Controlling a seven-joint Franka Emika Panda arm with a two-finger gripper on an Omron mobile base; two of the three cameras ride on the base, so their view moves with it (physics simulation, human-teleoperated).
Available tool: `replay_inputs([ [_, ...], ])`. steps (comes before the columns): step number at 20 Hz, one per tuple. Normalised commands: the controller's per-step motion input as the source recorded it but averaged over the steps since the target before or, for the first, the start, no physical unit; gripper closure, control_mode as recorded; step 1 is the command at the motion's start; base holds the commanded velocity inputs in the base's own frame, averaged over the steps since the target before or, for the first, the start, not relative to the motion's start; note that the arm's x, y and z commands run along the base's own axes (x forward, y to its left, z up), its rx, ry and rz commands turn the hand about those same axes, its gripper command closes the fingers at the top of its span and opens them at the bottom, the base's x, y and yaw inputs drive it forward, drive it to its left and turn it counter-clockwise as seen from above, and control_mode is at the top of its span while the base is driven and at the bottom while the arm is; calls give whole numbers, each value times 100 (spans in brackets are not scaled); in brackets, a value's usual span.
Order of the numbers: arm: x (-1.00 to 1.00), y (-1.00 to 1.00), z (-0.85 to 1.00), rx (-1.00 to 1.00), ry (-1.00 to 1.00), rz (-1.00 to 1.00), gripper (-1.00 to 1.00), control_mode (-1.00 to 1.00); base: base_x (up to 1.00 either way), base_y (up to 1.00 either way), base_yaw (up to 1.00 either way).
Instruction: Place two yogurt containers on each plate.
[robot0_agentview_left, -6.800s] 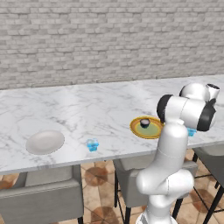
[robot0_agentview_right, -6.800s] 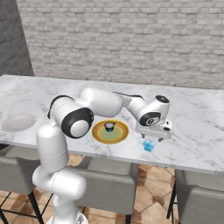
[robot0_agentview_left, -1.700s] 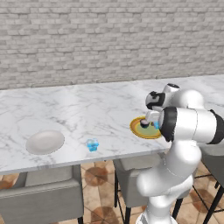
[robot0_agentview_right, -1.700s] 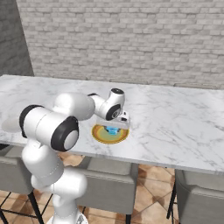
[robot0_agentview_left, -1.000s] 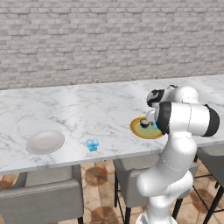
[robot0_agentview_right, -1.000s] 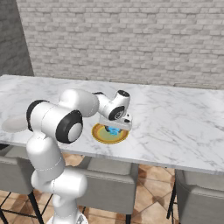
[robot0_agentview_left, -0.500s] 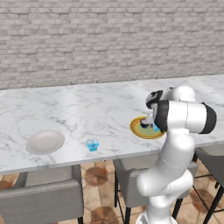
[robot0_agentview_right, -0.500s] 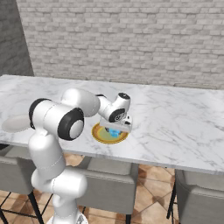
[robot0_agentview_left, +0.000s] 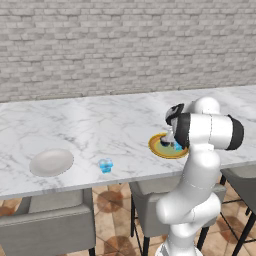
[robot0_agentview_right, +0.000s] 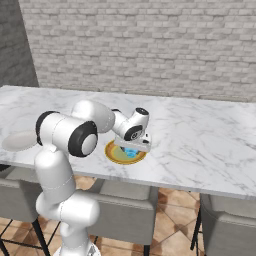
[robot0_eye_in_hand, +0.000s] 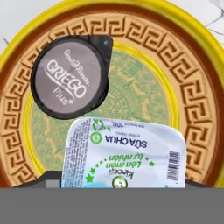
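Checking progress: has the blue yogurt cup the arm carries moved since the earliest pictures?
Yes. The blue cup went from the marble right of the patterned plate to over it.

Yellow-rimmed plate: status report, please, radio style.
Gripper low over yellow-rimmed plate, blue yogurt cup between its fingers. Black yogurt cup on plate beside it. Nothing in the way.

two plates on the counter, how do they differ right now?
The patterned plate has a yellow rim, brown key border and green centre; the off-white plate is plain. The patterned plate has a black yogurt cup and a light blue yogurt cup over it; the off-white plate is bare. Both are round and shallow.
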Motion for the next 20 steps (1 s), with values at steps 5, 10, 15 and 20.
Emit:
replay_inputs([
  [5,10,0,-5,0,0,0,-100,-100,0,0,0],
  [10,2,0,0,0,0,0,-100,-100,0,0,0],
  [15,0,0,0,0,0,0,-100,-100,0,0,0],
  [20,-8,0,5,0,0,1,-100,-100,0,0,0],
])
